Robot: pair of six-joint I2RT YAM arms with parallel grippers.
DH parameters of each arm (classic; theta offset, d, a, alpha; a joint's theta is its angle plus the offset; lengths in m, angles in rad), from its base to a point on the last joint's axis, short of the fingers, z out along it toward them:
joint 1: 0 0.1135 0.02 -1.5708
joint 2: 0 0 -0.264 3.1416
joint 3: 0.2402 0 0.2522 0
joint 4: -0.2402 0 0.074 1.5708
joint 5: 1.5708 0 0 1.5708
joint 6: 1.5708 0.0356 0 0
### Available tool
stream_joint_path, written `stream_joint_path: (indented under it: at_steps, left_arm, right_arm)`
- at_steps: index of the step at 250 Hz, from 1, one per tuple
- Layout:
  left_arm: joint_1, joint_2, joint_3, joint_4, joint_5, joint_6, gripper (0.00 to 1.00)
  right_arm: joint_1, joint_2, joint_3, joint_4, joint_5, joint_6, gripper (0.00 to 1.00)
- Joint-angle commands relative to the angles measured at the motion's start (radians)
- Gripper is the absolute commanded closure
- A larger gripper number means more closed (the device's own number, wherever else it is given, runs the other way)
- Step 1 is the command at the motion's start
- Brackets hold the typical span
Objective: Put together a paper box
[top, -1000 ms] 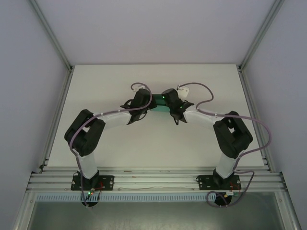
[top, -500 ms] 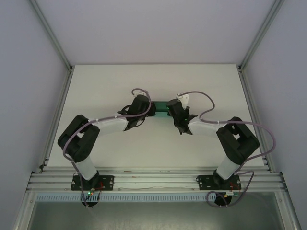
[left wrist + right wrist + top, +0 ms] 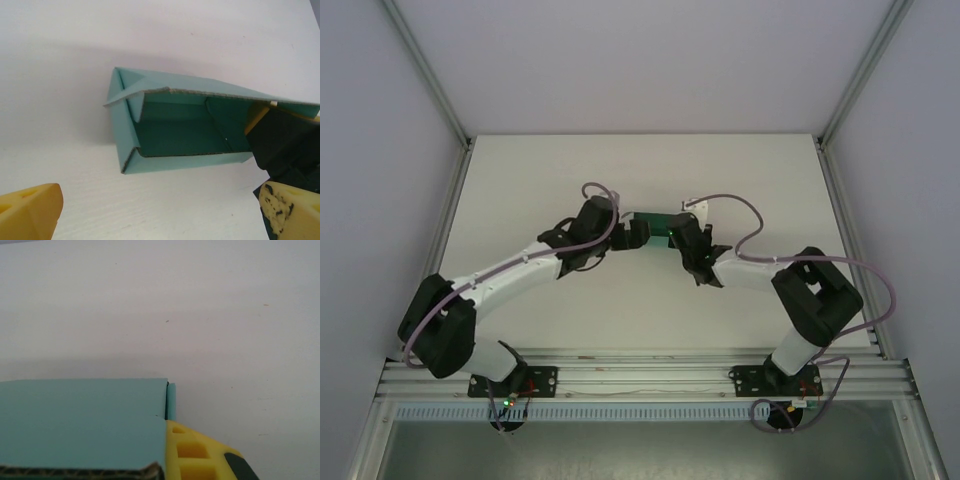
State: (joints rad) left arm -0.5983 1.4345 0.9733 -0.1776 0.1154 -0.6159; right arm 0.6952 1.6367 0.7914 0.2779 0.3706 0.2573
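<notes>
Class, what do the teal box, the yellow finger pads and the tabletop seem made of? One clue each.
Paper box: matte thin card, raw cut edges. Finger pads: likely soft plastic or foam, moulded hollows. Table: white, matte, faintly grained; material unclear.

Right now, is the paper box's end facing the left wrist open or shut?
Open: the paper box shows its hollow inside.

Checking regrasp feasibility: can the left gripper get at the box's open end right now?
Probably yes: the left gripper is open, facing the open end of the paper box across bare table; the right gripper clamps the far end.
</notes>
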Motion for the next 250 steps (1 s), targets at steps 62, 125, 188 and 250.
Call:
stream_joint_path:
  at_steps: [62, 125, 188, 250]
  left_arm:
    - [0.193, 0.278, 0.374, -0.158, 0.232, -0.020, 0.00]
    - [0.198, 0.465, 0.432, -0.179, 0.305, -0.028, 0.08]
    - [0.198, 0.527, 0.335, -0.064, 0.354, -0.034, 0.18]
    - [0.198, 0.512, 0.196, 0.050, 0.409, -0.064, 0.41]
  right_arm:
    - [0.008, 0.058, -0.080, -0.015, -0.124, -0.188, 0.99]
    - [0.008, 0.061, -0.092, 0.027, -0.112, -0.224, 0.99]
    - [0.008, 0.046, -0.135, 0.081, -0.193, -0.310, 0.88]
    - [0.008, -0.068, -0.147, -0.004, -0.270, -0.380, 0.67]
